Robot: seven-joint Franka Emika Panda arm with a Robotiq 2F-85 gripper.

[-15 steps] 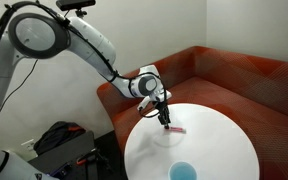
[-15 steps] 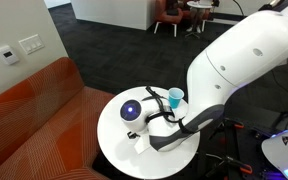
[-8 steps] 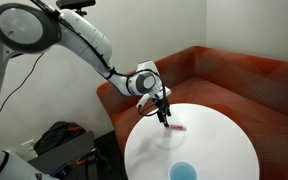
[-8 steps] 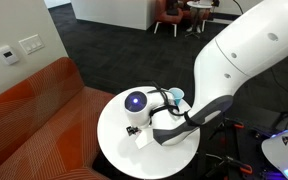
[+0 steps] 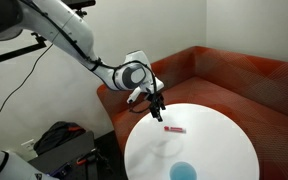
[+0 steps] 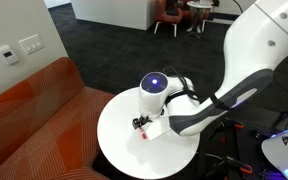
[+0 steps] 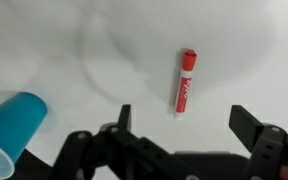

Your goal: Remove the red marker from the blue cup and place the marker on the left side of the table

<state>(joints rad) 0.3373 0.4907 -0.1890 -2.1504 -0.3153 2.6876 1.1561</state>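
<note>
The red marker (image 7: 185, 82) lies flat on the white table (image 7: 74, 40), also seen in an exterior view (image 5: 174, 130). My gripper (image 7: 187, 120) hangs open above the table, short of the marker, touching nothing. In an exterior view the gripper (image 5: 156, 108) hovers over the table's far edge (image 5: 199, 110), beside the marker. The blue cup (image 7: 9, 130) is apart from the marker, near the table's front edge (image 5: 184, 172). In the exterior view from the sofa side the gripper (image 6: 141, 124) is above the table (image 6: 119, 150), and the arm hides the cup.
A red-orange sofa (image 5: 234, 80) curves round behind the table, also seen in an exterior view (image 6: 34, 120). A black bag (image 5: 59, 140) sits on the floor by the robot's base. The big white arm (image 6: 244, 70) reaches over the table.
The gripper has opened wider, and the marker still lies on the table. The gripper has then risen a little and drawn back from it.
</note>
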